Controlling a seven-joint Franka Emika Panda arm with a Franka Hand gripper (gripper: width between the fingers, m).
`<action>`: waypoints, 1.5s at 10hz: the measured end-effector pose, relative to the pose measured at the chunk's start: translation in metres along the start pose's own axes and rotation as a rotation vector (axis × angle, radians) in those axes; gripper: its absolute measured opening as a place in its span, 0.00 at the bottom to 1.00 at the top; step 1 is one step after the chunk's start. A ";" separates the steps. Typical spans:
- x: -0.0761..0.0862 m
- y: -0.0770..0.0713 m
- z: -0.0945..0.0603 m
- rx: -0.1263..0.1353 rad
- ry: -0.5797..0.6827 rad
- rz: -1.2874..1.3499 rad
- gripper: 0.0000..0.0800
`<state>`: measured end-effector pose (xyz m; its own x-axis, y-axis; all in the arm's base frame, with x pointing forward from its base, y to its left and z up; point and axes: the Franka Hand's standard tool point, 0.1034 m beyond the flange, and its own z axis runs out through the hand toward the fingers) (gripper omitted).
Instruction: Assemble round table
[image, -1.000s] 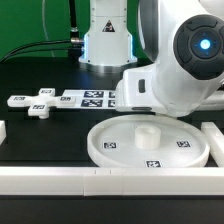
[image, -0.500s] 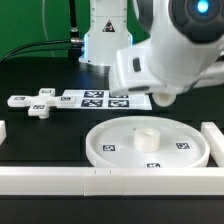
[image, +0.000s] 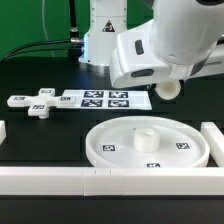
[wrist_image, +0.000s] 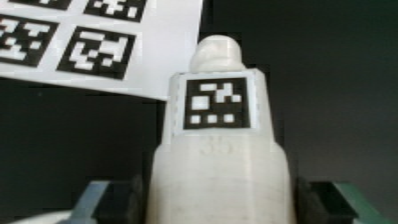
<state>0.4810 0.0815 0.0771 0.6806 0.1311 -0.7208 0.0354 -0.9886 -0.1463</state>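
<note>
Plainly, most labels are square black-and-white tags. The gripper (wrist_image: 214, 203) jaws clench the tagged short thick cylinder (wrist_image: 215, 100) above the black table (image: 40, 135), at one o'clock from the round disc (image: 122, 130) in the exterior view. A green backdrop (image: 30, 25) stands behind.

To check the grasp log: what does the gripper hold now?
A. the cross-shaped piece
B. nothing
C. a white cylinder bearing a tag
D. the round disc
C: the wrist view shows the tagged white cylinder clamped in the gripper; the round disc lies on the table.
</note>
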 end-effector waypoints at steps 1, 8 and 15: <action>0.006 0.000 -0.010 -0.006 0.078 -0.031 0.51; 0.017 0.002 -0.067 -0.065 0.570 -0.085 0.51; 0.031 0.036 -0.122 -0.216 1.122 -0.197 0.51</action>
<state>0.5923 0.0414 0.1322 0.9121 0.2523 0.3232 0.2641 -0.9645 0.0075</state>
